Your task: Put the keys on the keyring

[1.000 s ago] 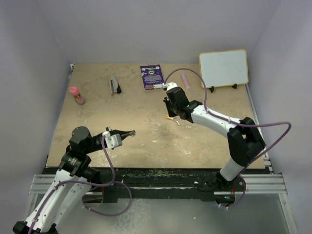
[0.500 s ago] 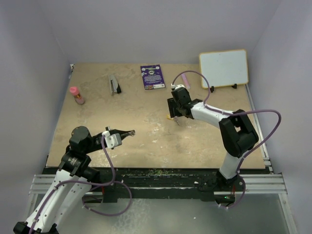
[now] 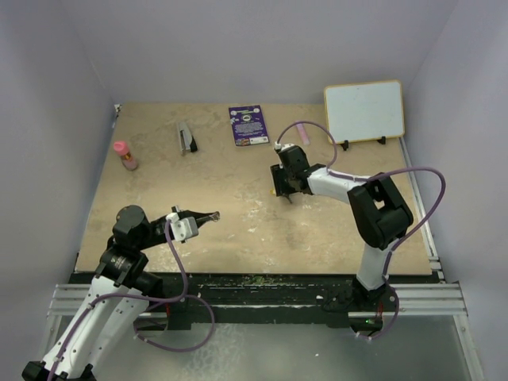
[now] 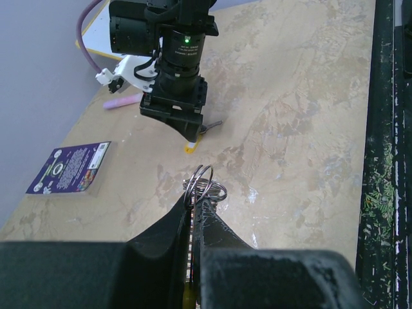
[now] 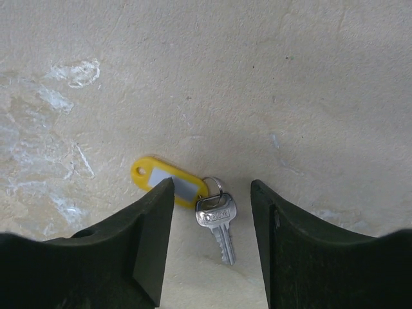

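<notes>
L gripper (image 3: 208,216), by the table's (image 3: 238,238) near-left edge, is clamped shut on the keyring (image 4: 205,187), held up off the surface. R gripper (image 5: 211,199), mid-table toward the far edge, has jaws spread wide, straddling a key (image 5: 217,225) w/ yellow tag (image 5: 168,182); gap above it is hard to judge. Risk: fingers pinch the tag, not the key, or the flat key skids out. Room: bare table btwn arms; card (image 3: 248,125) & whiteboard (image 3: 364,111) sit along the far edge, well apart.
</notes>
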### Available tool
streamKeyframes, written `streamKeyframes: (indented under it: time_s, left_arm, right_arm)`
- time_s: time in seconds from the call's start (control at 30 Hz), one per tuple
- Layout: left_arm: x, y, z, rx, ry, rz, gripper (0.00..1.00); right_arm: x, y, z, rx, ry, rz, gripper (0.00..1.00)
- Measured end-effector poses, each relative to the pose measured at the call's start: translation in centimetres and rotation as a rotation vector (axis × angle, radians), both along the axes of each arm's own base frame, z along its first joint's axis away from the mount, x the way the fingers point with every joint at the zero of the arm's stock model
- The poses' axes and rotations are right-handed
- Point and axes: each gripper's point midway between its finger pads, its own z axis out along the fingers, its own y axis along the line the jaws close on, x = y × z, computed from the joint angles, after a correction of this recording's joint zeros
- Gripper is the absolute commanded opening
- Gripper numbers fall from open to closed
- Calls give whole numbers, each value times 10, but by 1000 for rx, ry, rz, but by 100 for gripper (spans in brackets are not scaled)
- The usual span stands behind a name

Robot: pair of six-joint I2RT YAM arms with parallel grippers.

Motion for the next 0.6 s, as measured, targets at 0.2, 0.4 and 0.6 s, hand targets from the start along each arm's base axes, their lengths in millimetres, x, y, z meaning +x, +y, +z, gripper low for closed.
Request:
streamKeyframes:
  time_s: [0.2,0.4,0.6]
  left_arm:
    - [0,0,-4,3,8,2,3]
    - [1,0,-6,5,14,2,3]
    - [1,0,-7,5,15,2,3]
  right_arm:
    - [1,-2,-1,8,-25,-7,27]
    - [1,-4,4,11,-46,-19,0]
    - [-7,-12,-1,-17,-32,-31,0]
